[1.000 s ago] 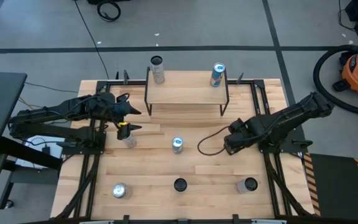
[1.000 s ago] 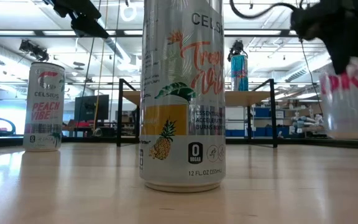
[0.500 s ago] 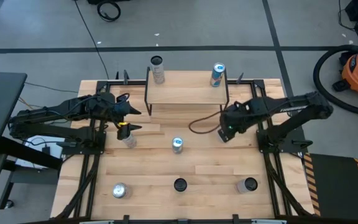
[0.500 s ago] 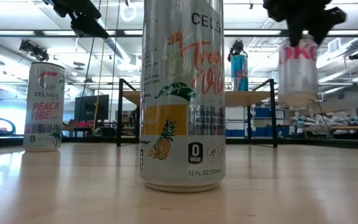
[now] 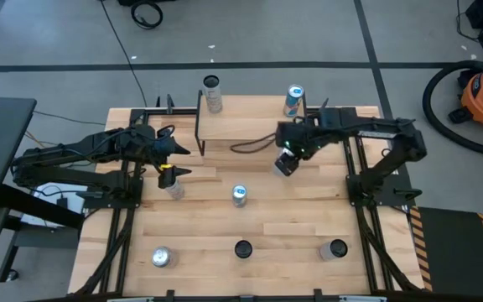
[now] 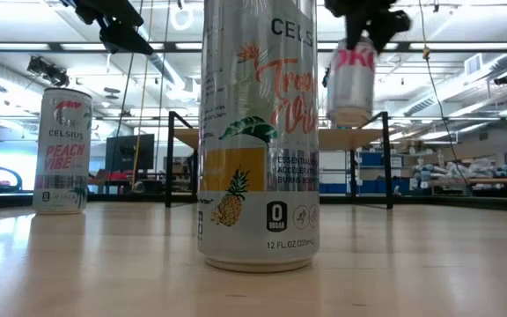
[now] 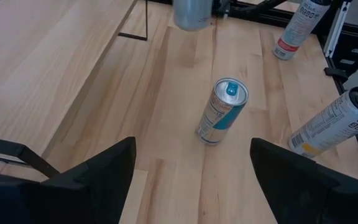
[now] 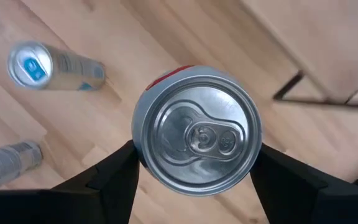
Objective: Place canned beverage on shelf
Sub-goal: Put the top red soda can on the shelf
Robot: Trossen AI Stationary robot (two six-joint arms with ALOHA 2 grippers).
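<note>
Your right gripper [image 5: 284, 161] clamps a silver can [image 6: 351, 81] from above, its two fingers [image 8: 107, 177] on either side of the lid. The can hangs upright in the air, off the table [image 5: 292, 222], just in front of the shelf's [image 5: 250, 126] right end. Pink letters on it look like "DKE".

On the shelf stands a blue can [image 5: 293, 101] at the right rear corner and a pale can [image 5: 212, 93] at the left rear corner; their labels are too small to read.

Your left gripper [image 5: 173, 170] waits at the table's left side, fingers [image 7: 89, 180] spread with nothing between them.

Nearest the low camera stands a "CELSIUS" can [image 6: 260, 132] with a pineapple, "0 SUGAR" and "12 FL OZ". Another [image 6: 63, 150] reads "CELSIUS PEACH VIBE".
</note>
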